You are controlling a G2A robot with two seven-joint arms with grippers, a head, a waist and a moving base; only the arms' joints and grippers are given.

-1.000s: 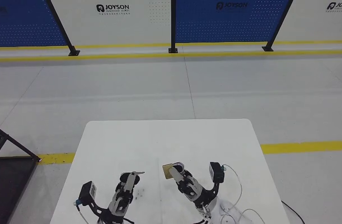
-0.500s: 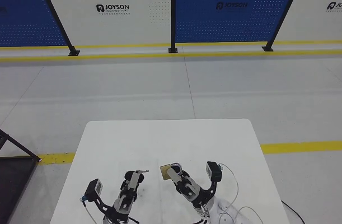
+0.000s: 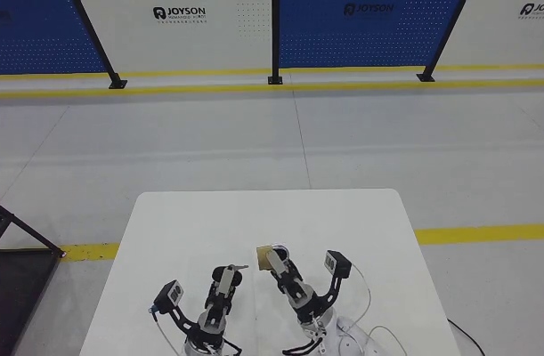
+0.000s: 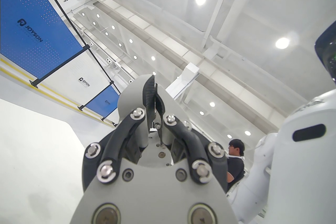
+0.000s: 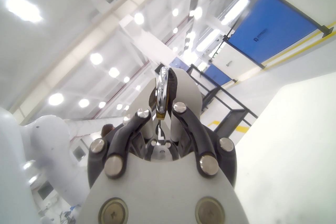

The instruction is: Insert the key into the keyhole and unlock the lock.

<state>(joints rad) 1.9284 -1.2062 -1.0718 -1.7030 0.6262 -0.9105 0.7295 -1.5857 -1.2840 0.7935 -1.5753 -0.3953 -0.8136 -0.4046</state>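
The left gripper [image 3: 230,271] is pinching the key [image 3: 242,266]. The right gripper [image 3: 274,259] is clamping the lock [image 3: 264,255] just beside it. Inserting and turning are remaining.

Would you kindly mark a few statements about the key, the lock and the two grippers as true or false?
1. The right gripper grips the lock. True.
2. The key lies flat on the table. False: the left gripper holds it, raised above the table.
3. The key is already in the keyhole. False: the top view shows a small gap between the key's tip and the lock.
4. The lock's shackle is shiny metal and its body is brass-coloured. True.
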